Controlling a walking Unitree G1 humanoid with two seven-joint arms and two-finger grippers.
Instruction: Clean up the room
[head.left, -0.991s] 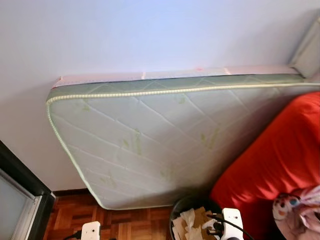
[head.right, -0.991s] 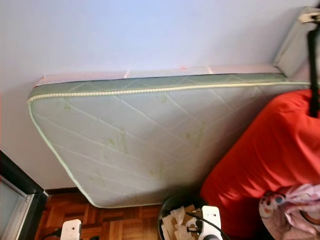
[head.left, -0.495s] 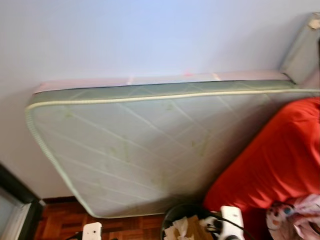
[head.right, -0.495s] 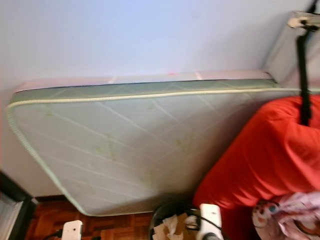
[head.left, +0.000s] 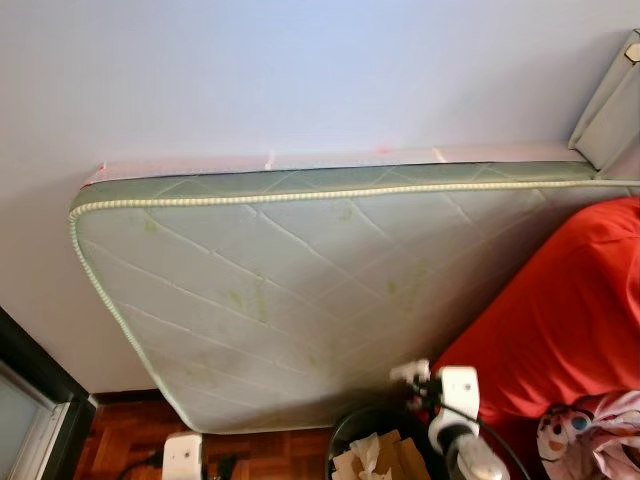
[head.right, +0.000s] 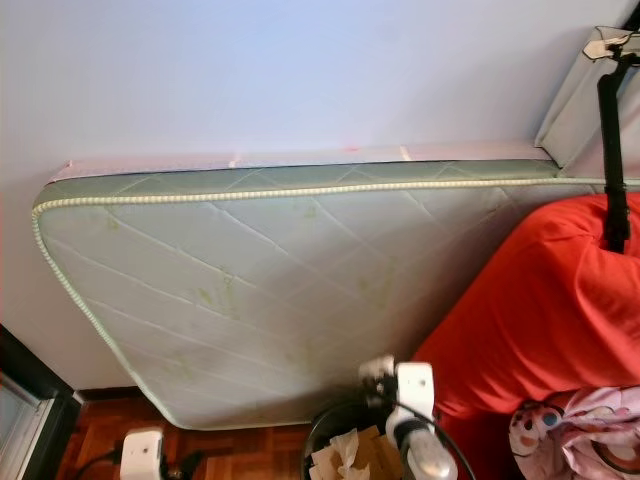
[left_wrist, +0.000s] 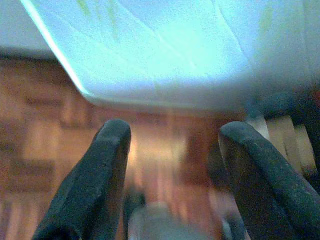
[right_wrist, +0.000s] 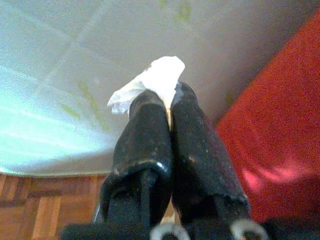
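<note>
Right tool (right_wrist: 169, 102) clamps a white tissue (right_wrist: 152, 82) above the bin (head.left: 362, 432); left tool (left_wrist: 172, 145), fingers apart, hangs beside the bin.

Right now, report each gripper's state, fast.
Left gripper: open, holding nothing, above the wooden floor.
Right gripper: shut on a crumpled white tissue, raised above the black bin.
</note>
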